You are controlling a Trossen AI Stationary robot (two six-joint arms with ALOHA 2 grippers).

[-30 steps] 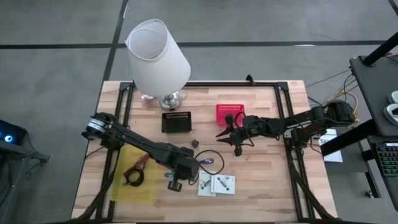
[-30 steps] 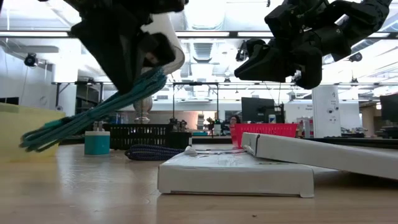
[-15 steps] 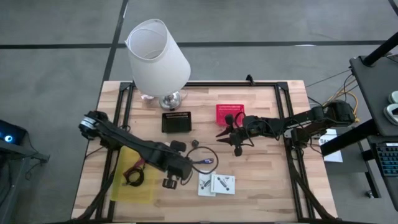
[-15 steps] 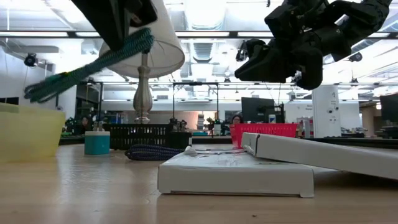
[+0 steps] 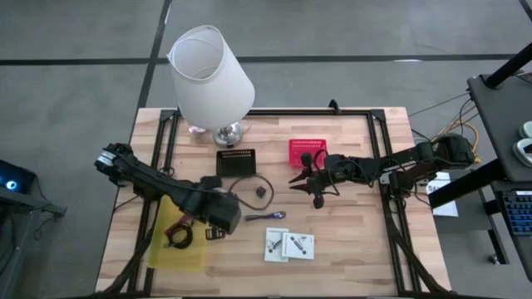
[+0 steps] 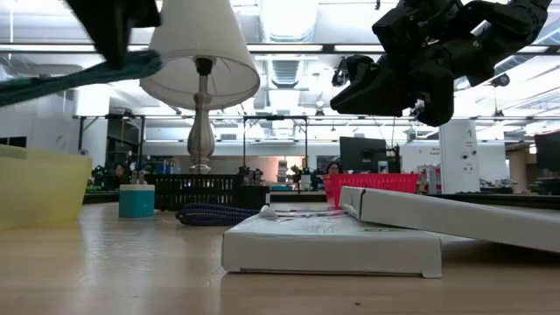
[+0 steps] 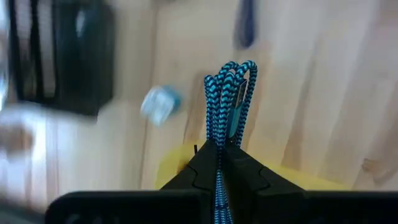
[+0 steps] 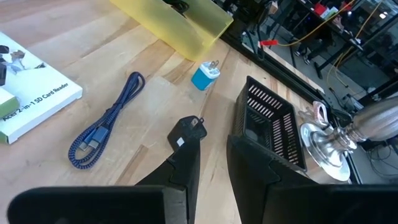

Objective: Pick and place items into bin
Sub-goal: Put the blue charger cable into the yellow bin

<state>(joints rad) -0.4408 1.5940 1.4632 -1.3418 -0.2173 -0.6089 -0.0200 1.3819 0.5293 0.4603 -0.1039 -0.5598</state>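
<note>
A: What do the left gripper's (image 7: 219, 163) jaws hold?

B: They are clamped on a folded teal braided cable (image 7: 227, 93), which sticks out past the fingertips, above the wooden table (image 5: 349, 257). From above, that gripper hangs at the near edge of the yellow bin (image 5: 179, 249).

A: And the right gripper (image 8: 211, 149)?

B: Its jaws stand narrowly apart with nothing between them. It hovers near the red basket (image 5: 306, 152), well clear of the tabletop.

A: Where are the other items?

B: A dark blue braided cable (image 8: 106, 121) lies on the table beside two white boxes (image 5: 289, 245). A small blue charger (image 8: 204, 76) lies between the bin and the black basket (image 8: 270, 124), and a black adapter lies in front and to the right of that basket. A maroon item (image 5: 184, 223) sits in the bin.
</note>
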